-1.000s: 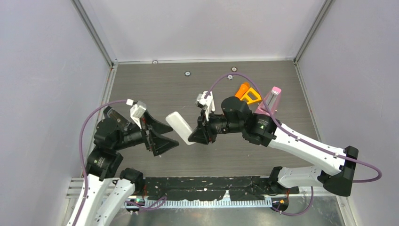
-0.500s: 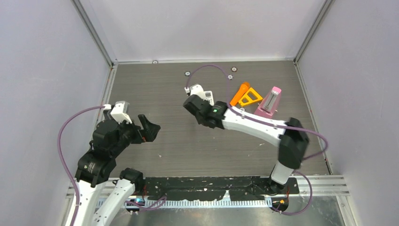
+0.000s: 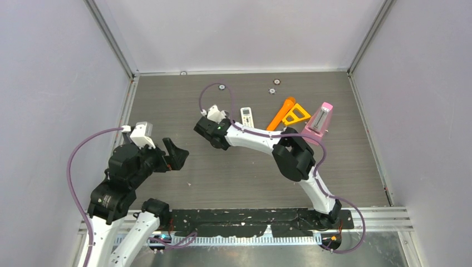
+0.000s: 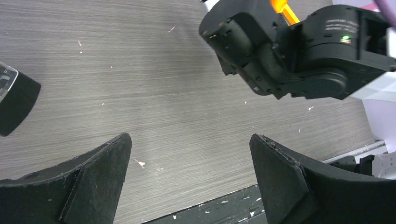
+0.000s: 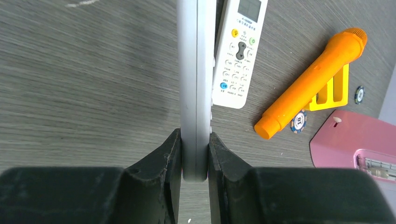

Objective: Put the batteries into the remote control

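Note:
My right gripper [image 5: 194,135] is shut on a grey remote control [image 5: 195,70], seen edge-on and held upright just above the table. In the top view the right gripper [image 3: 207,132] reaches to left of centre, and the held remote is hidden under the wrist. A second white remote [image 5: 239,51] lies face up beside it, also in the top view [image 3: 247,117]. My left gripper [image 4: 190,140] is open and empty above bare table, at the left in the top view [image 3: 175,153]. No batteries show in any view.
An orange toy microphone [image 5: 310,84] leans on a yellow stand [image 5: 332,91], with poker chips [image 5: 299,121] by it. A pink metronome [image 3: 320,118] stands at the right. The right arm's black joint [image 4: 280,46] is ahead of my left gripper. A dark object [image 4: 16,100] sits at that view's left edge.
The right arm has swung down and away with the remote, uncovering the white remote on the table. The left arm drew back a second ago and has since held still.

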{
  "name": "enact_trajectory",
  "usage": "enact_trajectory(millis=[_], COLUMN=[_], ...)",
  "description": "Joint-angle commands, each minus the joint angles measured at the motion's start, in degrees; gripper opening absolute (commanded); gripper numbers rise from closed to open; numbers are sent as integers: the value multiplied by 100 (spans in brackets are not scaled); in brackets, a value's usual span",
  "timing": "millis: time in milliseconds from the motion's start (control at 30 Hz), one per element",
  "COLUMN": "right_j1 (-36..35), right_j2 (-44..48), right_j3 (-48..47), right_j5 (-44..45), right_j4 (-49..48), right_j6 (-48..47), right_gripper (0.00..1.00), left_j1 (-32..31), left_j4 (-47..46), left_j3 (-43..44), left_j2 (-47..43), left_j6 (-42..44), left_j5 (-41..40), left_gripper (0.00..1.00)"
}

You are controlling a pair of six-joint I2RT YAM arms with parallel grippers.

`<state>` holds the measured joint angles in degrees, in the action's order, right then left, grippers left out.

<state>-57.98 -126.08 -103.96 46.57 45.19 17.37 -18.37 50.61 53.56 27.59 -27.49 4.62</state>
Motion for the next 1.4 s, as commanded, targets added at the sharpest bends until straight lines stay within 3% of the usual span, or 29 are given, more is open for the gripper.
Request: enact_trajectory(millis=[0,267,633,833,1133,1200,1233,1367], right_j1=[-11,-19,-3,6,6,7,6,-3], right_j2=[-140,-456,-544,-170,1478,2109,2570,4178], right_j3=[-300,-302,-312,-35,1386,1865,2201,3131], right_j5=[380,163,-347,-998,-1973,-1976,-1901,-1484], right_j4=[138,16,-53,-234,-1116,-1191,-1173,-842], right_j6=[-128,-297,-266,-196,-9,120,215,530], right_gripper=[5,9,35,58,79,86,98,95], left_j1=[0,-4,0,0,-5,0,0,0], left_j4=[-174,-200,-144,61,365,491,555,850], left_j3=[28,74,79,206,438,463,487,609], left_j2=[-68,-13,28,160,33,-63,-116,-292], left_j6=[143,147,121,62,32,77,96,181], left_j5=[131,166,164,54,-228,-356,-408,-638], left_gripper=[99,99,99,99,99,99,99,99])
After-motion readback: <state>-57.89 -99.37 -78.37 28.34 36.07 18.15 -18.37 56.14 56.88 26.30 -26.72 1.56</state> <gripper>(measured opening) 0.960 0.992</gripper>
